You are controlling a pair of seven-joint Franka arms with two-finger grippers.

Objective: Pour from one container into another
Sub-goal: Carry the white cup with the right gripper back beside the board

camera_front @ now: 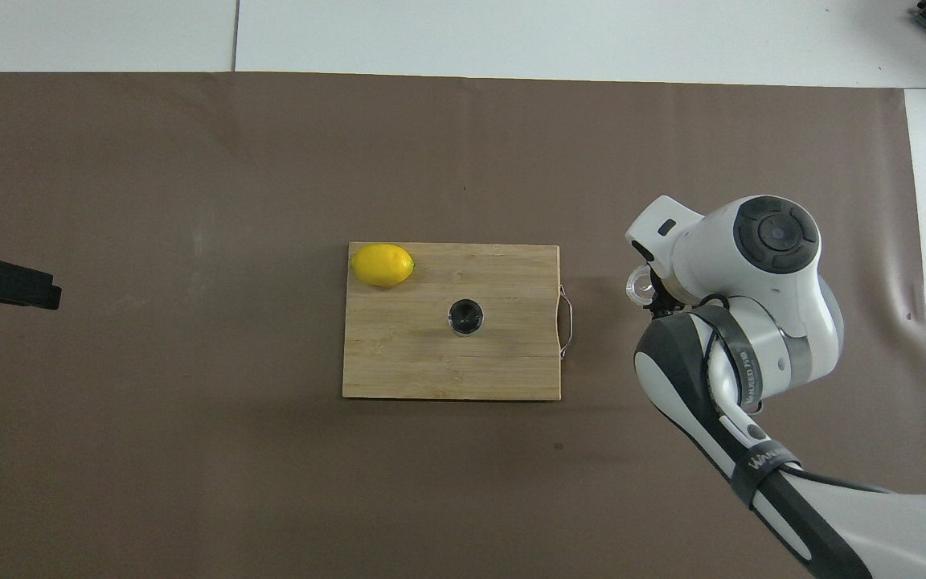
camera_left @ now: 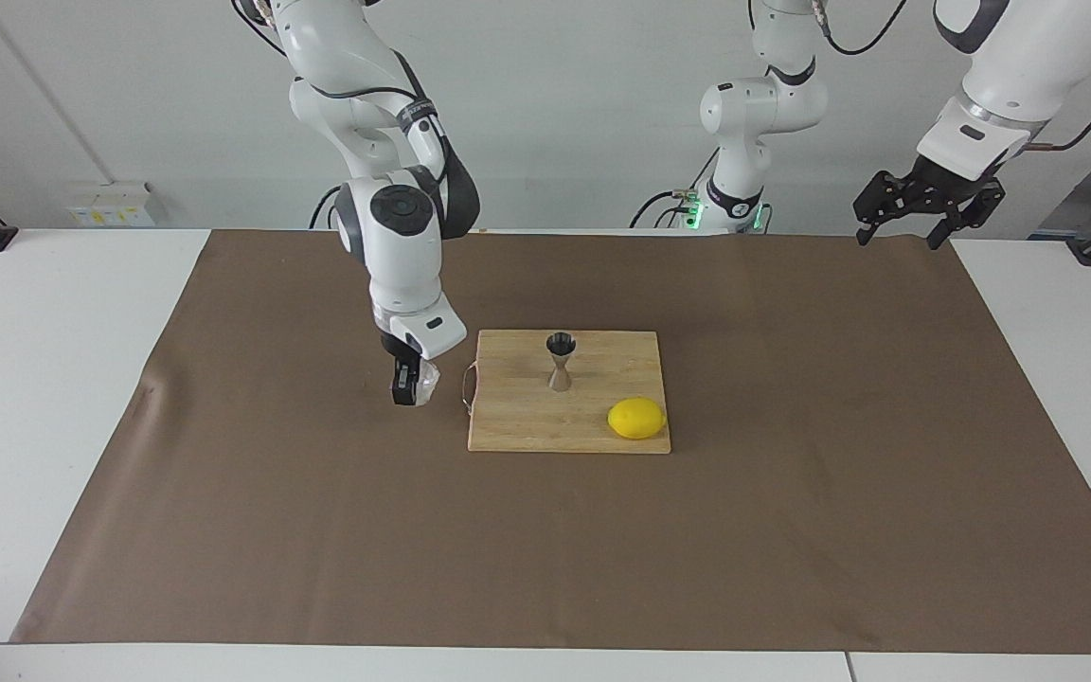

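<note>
The clear textured glass cup (camera_left: 426, 383) is held above the brown mat beside the handle end of the wooden board (camera_left: 517, 431), toward the right arm's end of the table. My right gripper (camera_left: 411, 386) is at the cup with its fingers closed on the cup's wall. In the overhead view the cup's rim (camera_front: 637, 287) peeks out from under my right wrist. The steel hourglass jigger (camera_left: 560, 363) stands upright near the middle of the board and also shows in the overhead view (camera_front: 465, 316). My left gripper (camera_left: 898, 235) waits raised and open over the mat's edge at the left arm's end.
A yellow lemon (camera_left: 636, 418) lies on the board's corner farthest from the robots, toward the left arm's end. The board has a thin wire handle (camera_left: 466, 386) facing the cup. The brown mat (camera_left: 545, 549) covers most of the white table.
</note>
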